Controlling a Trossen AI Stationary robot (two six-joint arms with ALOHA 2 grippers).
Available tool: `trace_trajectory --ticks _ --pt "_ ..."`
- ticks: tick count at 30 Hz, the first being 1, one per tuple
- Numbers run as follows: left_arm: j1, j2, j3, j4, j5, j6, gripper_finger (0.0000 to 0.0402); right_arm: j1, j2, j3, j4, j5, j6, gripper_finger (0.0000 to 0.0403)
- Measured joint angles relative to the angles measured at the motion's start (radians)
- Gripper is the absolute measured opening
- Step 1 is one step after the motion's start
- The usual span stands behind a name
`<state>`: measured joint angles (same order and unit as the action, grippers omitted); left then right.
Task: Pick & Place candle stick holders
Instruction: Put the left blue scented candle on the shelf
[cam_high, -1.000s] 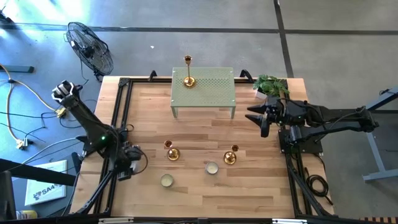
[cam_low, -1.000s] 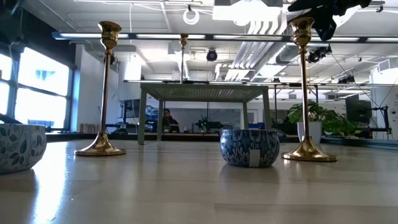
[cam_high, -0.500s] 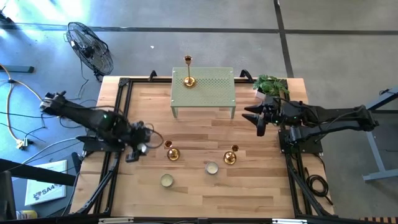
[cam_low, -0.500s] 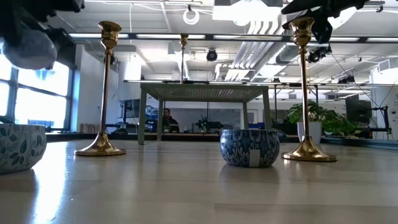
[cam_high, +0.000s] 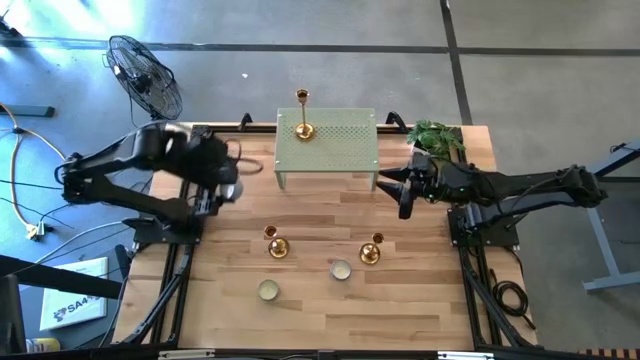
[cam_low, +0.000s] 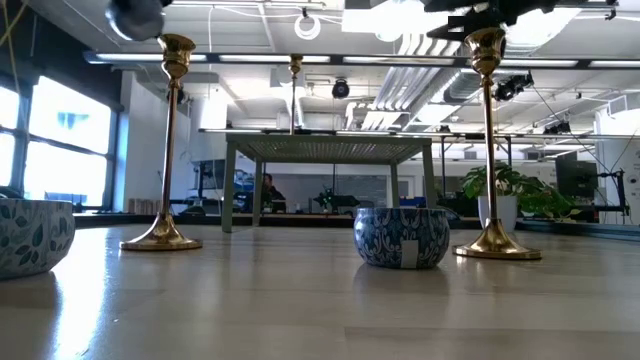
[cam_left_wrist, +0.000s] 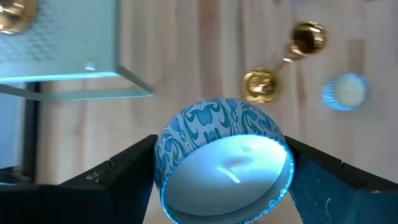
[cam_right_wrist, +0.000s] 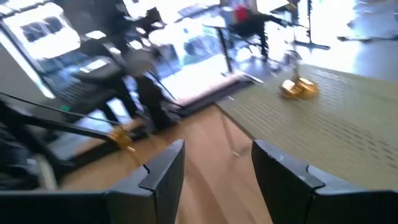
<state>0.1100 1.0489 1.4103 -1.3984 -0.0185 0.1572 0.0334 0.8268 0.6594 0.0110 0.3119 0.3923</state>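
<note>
Three gold candle stick holders show. One (cam_high: 303, 128) stands by its base on the green perforated stand (cam_high: 340, 150) at the far middle. Two (cam_high: 277, 247) (cam_high: 370, 252) stand upright on the wooden table, nearer the front. My left gripper (cam_high: 226, 180) is raised above the table's left side, shut on a blue patterned candle tin (cam_left_wrist: 224, 155). My right gripper (cam_high: 400, 192) hovers open and holding nothing by the stand's right end, pointing toward the table's left; its wrist view looks across the stand's top (cam_right_wrist: 323, 124). My left gripper pinches the candle tin between its two fingers (cam_left_wrist: 124, 171), one on each opposite side of the round wall (cam_left_wrist: 163, 155). The fingers slant down from above. The tin is lifted clear of the table, open top with white wax and wick facing the wrist camera.
Two more candle tins (cam_high: 268, 290) (cam_high: 341, 270) sit on the table near the front, close to the two holders. A potted plant (cam_high: 437, 137) stands at the far right corner. A floor fan (cam_high: 145, 80) is beyond the table's far left.
My left gripper has risen high from the table's near left edge and swung toward the far side, rolling its wrist as it went. My right gripper has drifted a little toward the table's left, along the stand's right end.
</note>
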Motion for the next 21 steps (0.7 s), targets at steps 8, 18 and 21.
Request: trace_trajectory --ticks 8,18,21 --pt "0.221 0.262 0.254 -0.017 0.079 0.204 0.0296 0.011 -0.003 0.000 0.142 -0.186 0.008 0.0181" --pt "0.349 0.569 0.516 -0.057 0.233 0.483 0.0296 0.140 -0.002 0.000 0.261 -0.095 -0.028 0.0181" --pt "0.370 0.623 0.548 -0.083 0.234 0.521 0.0296 0.175 -0.002 0.000 0.295 -0.007 -0.035 0.0181"
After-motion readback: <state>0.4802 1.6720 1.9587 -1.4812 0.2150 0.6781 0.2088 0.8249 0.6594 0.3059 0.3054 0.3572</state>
